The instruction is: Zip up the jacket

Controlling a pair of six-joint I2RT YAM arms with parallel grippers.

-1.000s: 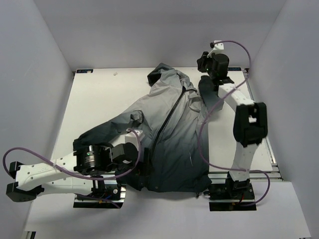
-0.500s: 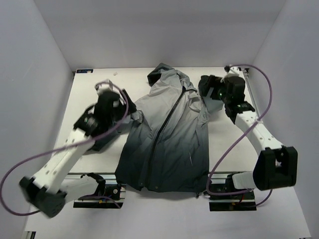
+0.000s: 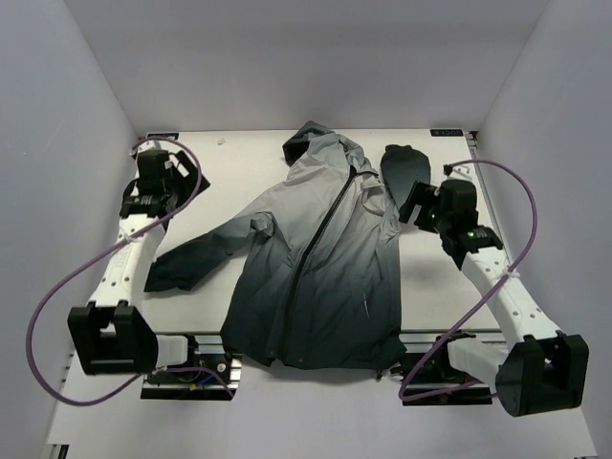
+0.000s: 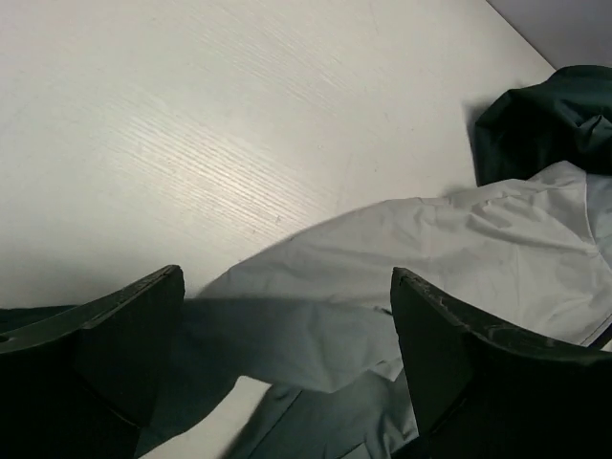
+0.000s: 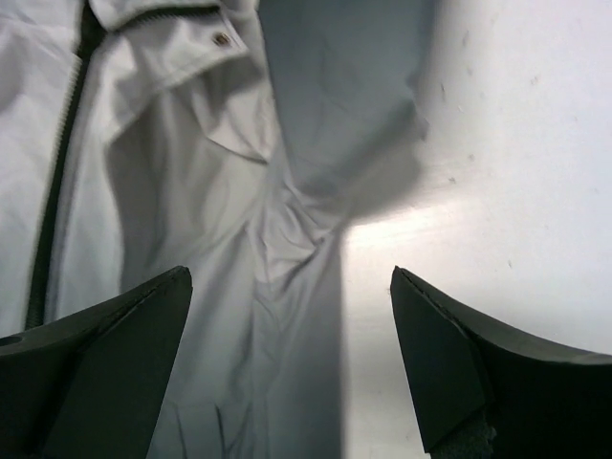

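Observation:
The jacket (image 3: 316,258) lies flat on the white table, hood at the far end, light grey fading to charcoal at the hem. Its dark zipper (image 3: 320,234) runs down the front with both panels meeting along it. One sleeve stretches to the near left (image 3: 182,263); the other is folded up beside the hood (image 3: 402,164). My left gripper (image 3: 172,182) hovers open at the far left, above the grey sleeve (image 4: 382,239). My right gripper (image 3: 421,203) hovers open beside the jacket's right shoulder (image 5: 191,191), zipper teeth (image 5: 57,172) at its left. Neither holds anything.
White walls close in the table (image 3: 191,191) on the left, the right and the far side. Both arm bases (image 3: 186,368) (image 3: 445,368) stand on the rail at the near edge, just below the hem. Purple cables (image 3: 43,316) loop off both arms.
The left arm swung from the near hem to the far left, leaving the left sleeve spread out. The right gripper opened and drew back to the right.

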